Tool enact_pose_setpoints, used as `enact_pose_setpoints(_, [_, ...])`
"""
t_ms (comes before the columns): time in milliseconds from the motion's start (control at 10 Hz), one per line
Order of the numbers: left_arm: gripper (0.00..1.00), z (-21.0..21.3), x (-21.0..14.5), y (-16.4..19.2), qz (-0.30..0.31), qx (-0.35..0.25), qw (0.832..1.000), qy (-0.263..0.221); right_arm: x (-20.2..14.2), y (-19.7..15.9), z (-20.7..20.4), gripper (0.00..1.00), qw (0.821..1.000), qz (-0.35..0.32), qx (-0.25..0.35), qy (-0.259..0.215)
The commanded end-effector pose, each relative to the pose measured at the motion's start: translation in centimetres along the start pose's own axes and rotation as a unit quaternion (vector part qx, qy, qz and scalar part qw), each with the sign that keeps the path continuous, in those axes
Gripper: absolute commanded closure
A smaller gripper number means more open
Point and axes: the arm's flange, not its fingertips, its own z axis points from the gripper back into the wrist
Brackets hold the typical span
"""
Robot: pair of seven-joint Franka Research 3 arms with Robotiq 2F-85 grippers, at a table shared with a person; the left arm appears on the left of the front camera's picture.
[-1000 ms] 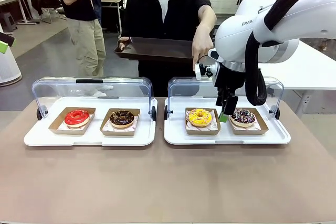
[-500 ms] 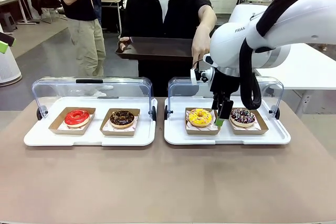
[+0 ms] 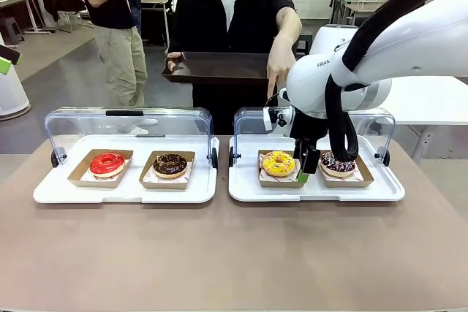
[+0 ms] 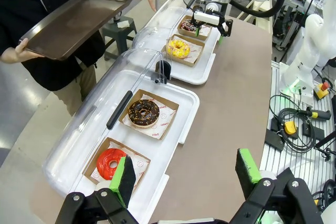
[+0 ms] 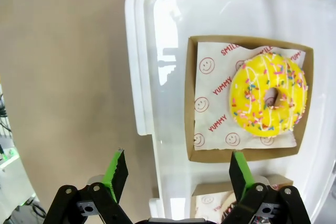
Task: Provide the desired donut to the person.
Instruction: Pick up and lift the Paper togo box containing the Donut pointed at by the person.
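Yellow sprinkled donut in cardboard tray; right gripper just beside it, jaws apart, empty; left gripper likewise apart, empty.

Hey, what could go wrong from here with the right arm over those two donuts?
The open right gripper hangs between the yellow donut and the sprinkled chocolate donut, so it might take the wrong one. It could dent the icing instead of gripping the cardboard tray. The person's pointing hand is near the right arm.
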Motion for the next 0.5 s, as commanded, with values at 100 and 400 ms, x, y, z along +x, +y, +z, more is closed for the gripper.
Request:
enact_pose_setpoints(100, [0.0,0.0,0.1,-0.1,-0.001,-0.003,1.0,-0.009,-0.4,-0.5,-1.6,0.0,1.0,-0.005,-0.008,0.002])
enact_pose_setpoints(400, [0.0,0.0,0.1,-0.1,-0.001,-0.003,1.0,-0.009,-0.6,-1.4,-3.1,0.0,1.0,-0.011,-0.004,0.005])
